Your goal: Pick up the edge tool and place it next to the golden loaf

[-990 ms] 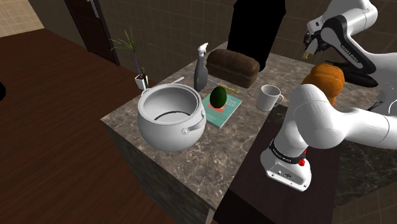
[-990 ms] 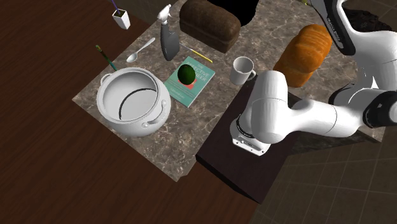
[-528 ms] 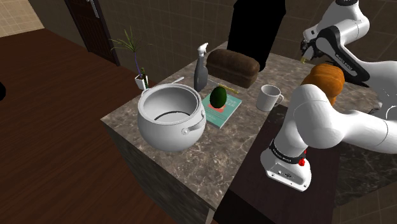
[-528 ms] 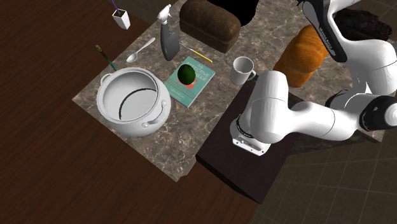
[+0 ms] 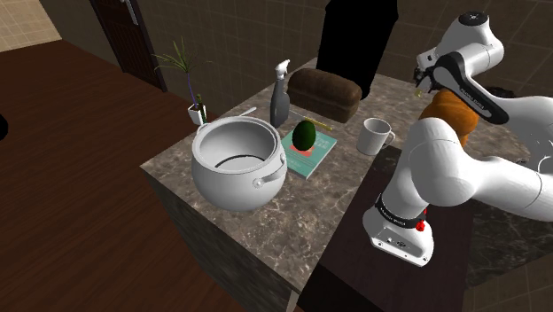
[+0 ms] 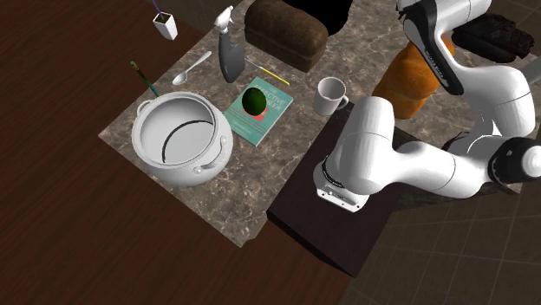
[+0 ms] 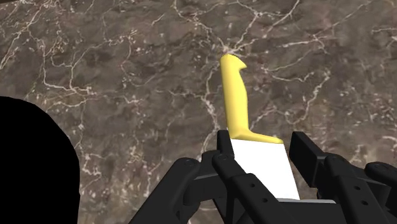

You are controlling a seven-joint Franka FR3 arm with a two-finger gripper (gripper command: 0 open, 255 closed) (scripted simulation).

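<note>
The end effector pinches the knife by its white blade, one black finger at each edge. The knife's long axis runs straight out ahead of the fingers, its yellow handle pointing away over the dark marbled surface. In the shoulder view, the end effector hangs at eleven o'clock from the golden loaf and one o'clock from the white mug.

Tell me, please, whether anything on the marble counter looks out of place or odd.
One thing: a dark green avocado stands on end on a teal book beside the white mug, an odd perch. Nothing looks spilled or damaged.
</note>
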